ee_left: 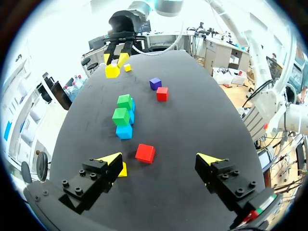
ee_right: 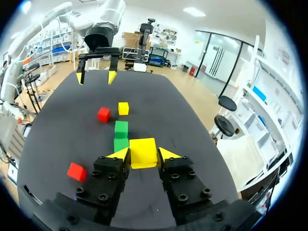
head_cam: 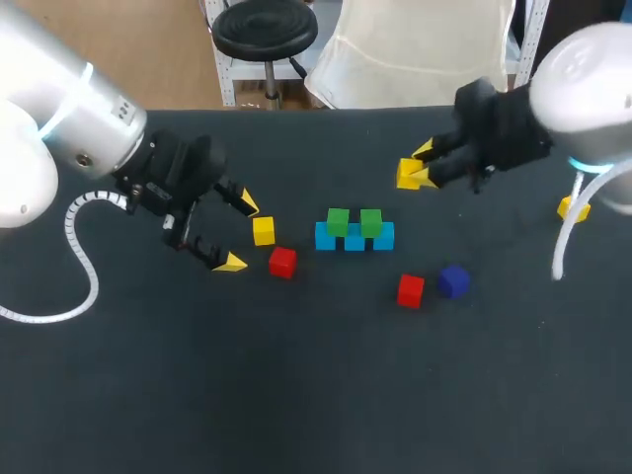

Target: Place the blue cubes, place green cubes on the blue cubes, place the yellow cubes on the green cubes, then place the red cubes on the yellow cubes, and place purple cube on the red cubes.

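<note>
Three blue cubes [head_cam: 355,239] sit in a row mid-table with two green cubes [head_cam: 339,221] on top; they also show as green cubes [ee_right: 121,129] ahead of my right gripper. My right gripper [head_cam: 423,168] hangs behind and right of that stack, shut on a yellow cube [ee_right: 143,153]. My left gripper [head_cam: 240,233] stands open to the stack's left. A second yellow cube [head_cam: 263,230] lies by its fingers, and a red cube [ee_left: 145,153] lies just ahead of them. Another red cube [head_cam: 411,290] and the purple cube [head_cam: 453,281] lie in front of the stack.
A third yellow cube [head_cam: 573,208] lies near the table's right edge under my right arm. The left arm's white cable [head_cam: 84,262] loops over the table at the left.
</note>
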### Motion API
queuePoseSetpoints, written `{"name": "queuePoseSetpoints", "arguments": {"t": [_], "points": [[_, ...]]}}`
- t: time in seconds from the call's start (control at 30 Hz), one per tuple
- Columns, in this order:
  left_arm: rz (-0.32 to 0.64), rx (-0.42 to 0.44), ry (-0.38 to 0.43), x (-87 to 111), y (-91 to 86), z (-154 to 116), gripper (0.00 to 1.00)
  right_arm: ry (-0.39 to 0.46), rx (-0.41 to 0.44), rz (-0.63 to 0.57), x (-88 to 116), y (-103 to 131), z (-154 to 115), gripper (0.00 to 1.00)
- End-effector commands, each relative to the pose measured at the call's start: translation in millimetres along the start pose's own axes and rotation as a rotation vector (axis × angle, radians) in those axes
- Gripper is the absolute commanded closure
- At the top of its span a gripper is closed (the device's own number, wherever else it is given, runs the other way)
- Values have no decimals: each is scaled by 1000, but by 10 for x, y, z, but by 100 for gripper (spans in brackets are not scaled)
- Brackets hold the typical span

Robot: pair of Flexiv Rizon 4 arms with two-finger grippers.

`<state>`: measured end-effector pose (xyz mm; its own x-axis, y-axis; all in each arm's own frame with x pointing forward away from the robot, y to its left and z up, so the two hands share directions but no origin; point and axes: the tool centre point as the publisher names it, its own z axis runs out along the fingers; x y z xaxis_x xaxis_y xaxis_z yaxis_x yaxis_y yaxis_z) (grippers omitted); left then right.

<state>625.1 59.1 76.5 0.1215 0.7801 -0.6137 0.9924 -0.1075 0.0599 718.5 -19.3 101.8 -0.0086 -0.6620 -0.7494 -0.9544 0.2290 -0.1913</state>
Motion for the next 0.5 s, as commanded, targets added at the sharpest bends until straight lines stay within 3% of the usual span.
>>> {"name": "queuePoseSetpoints", "arguments": {"t": [0.03,0.23,0.5], "points": [[3,1,-2,11,7,0,0,4,64,-3,-75,58,73,100],[3,1,-2,11,7,0,0,-6,-45,-28,-185,140,152,100],[3,1,-2,11,7,0,0,24,-107,-41,-209,248,275,100]]}}
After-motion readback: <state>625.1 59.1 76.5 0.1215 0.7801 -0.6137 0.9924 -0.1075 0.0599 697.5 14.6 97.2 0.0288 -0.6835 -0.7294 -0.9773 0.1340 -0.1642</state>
